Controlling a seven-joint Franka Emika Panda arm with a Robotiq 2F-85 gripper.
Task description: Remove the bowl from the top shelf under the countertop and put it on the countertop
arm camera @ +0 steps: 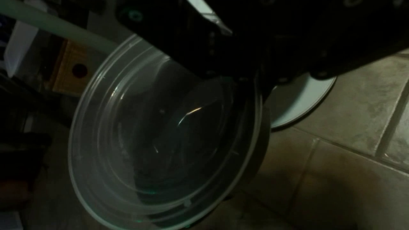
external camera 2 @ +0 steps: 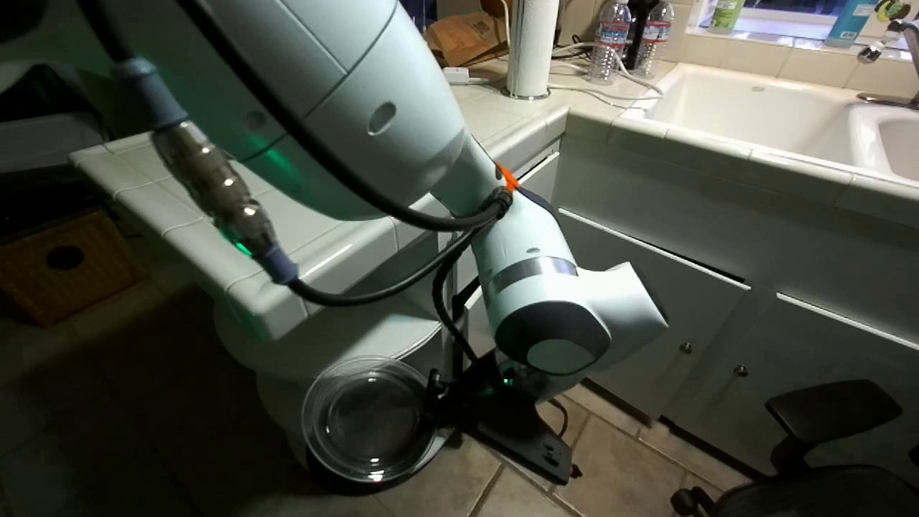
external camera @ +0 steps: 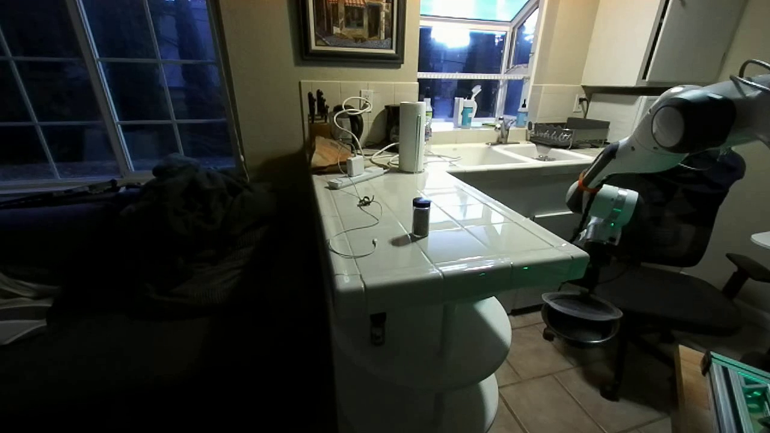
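The bowl (external camera: 581, 322) is round and dark inside, with a paler see-through rim. It also shows in an exterior view (external camera 2: 370, 420) and fills much of the wrist view (arm camera: 166, 137). My gripper (arm camera: 255, 84) is shut on its rim, with the rim running between the dark fingers; the exact contact is too dark to see. The bowl hangs in the air beside the island unit, lower than the countertop (external camera: 397, 264) and out past its corner. The top shelf (external camera: 475, 346) with its rounded front edge is under the countertop; it also shows in an exterior view (external camera 2: 352, 334).
A small jar with a dark lid (external camera: 421, 218) stands on the countertop, near a thin cable (external camera: 355, 255). A paper-towel roll (external camera: 412, 137) and power strip (external camera: 358, 178) are farther back. An office chair (external camera: 668, 288) stands behind the arm. A lower shelf (external camera: 469, 406) is below.
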